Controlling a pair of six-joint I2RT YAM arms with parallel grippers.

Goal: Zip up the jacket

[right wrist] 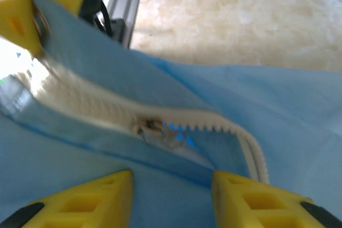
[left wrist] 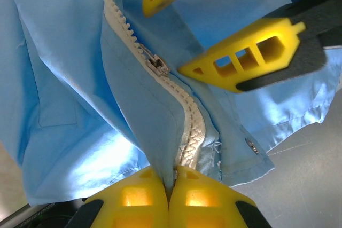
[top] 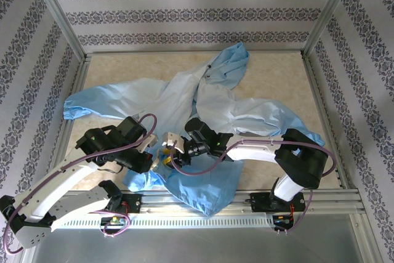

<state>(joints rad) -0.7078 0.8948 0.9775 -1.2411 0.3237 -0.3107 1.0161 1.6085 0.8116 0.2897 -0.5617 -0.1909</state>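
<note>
Here's the jacket [top: 203, 100], pale blue and shiny, sprawled across the table [top: 277, 72] with its hood far out beyond both claws and a sleeve flung off to either side. Its lower hem is bunched right under the two wrists, at the near edge.

Left claw [left wrist: 172, 173]: pressed together, pinching the bottom end of the whitish zipper strip [left wrist: 187, 116]. From that pinch the strip climbs in a curve away ahead of the claw, teeth meshed, up to the slider [left wrist: 157, 65].

Right claw [right wrist: 171, 180]: fingers apart, nothing between them. The slider [right wrist: 152, 127] sits just ahead of the gap, roughly centred between the two yellow tips, and neither tip touches it. From the left wrist's side, the right claw [left wrist: 163, 41] comes in from across the strip, one finger above the slider and one just beside it.

Past the slider, on the side away from the left claw, the teeth split and a single open row curls off. A small metal snap [left wrist: 250, 145] glints on the hem, just to the right of the left claw's grip.
</note>
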